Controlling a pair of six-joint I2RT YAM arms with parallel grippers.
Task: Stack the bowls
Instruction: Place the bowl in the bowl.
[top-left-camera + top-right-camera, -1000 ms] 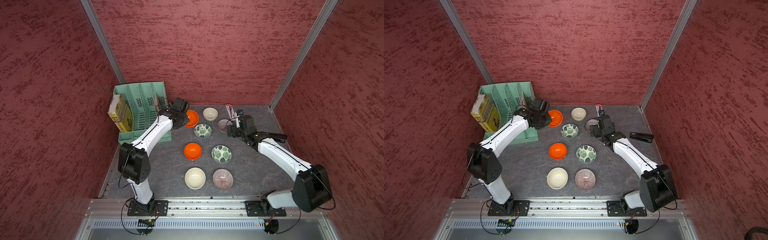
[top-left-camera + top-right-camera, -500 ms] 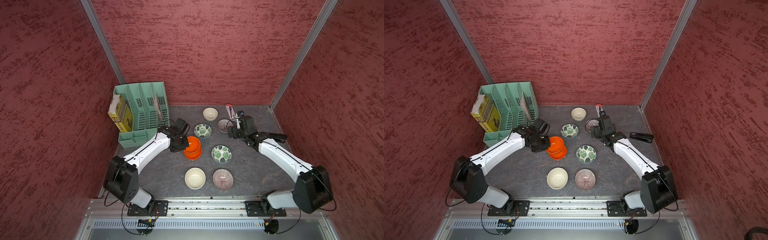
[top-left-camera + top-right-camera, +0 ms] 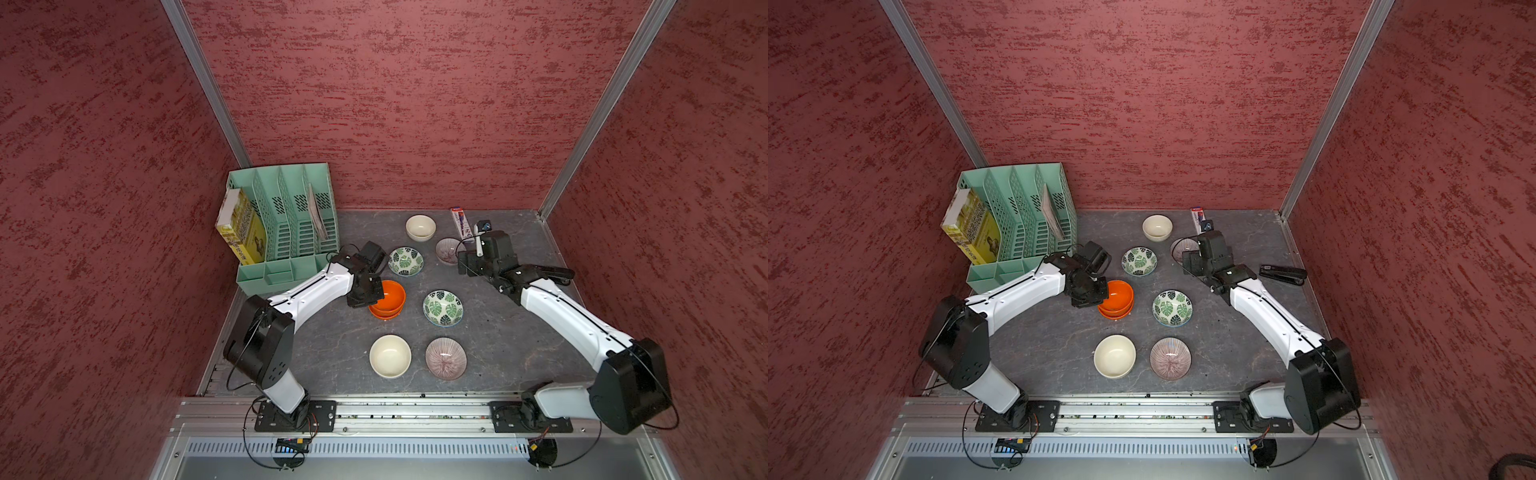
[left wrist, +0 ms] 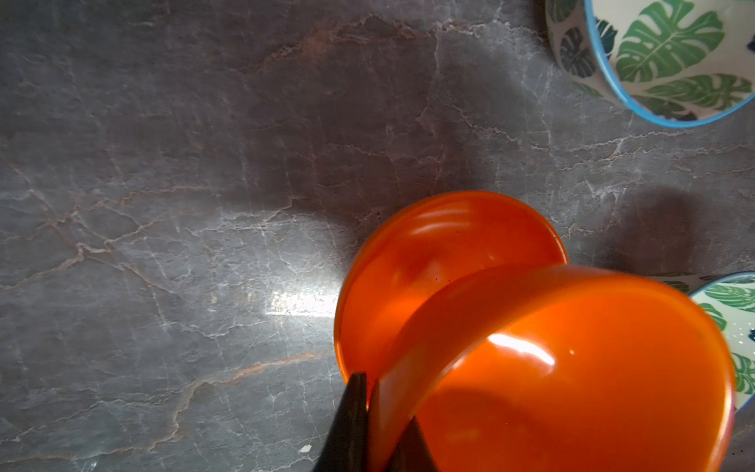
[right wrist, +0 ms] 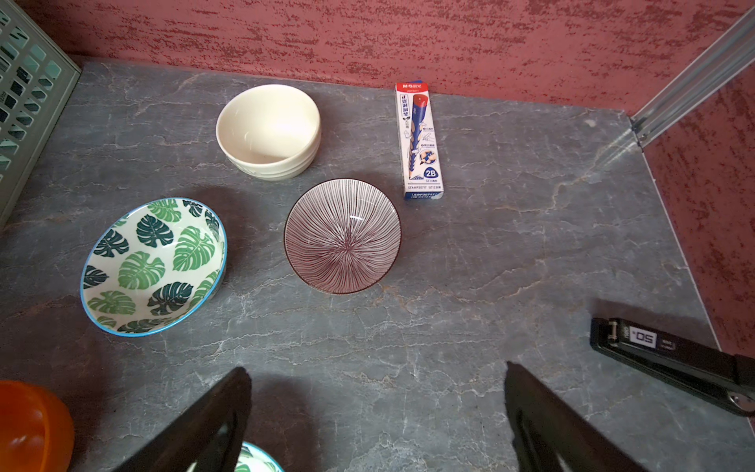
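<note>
In both top views, the left pincer (image 3: 368, 298) is holding the top orange bowl (image 3: 392, 293) just over the bottom orange bowl (image 3: 384, 314), so the matching pair can nest. The right pincer (image 3: 462, 266) is waiting near the purple lined bowl (image 3: 446, 249).

In the left wrist view, the left pincer is pinching the top bowl's rim tight and tilting it above the bottom one on the bench (image 4: 163, 204).

In the right wrist view, the right pincer is gaping wide and holding nothing.

A second ago, the top bowl was already held up in the air at the back by the green file rack (image 3: 286, 216).
</note>
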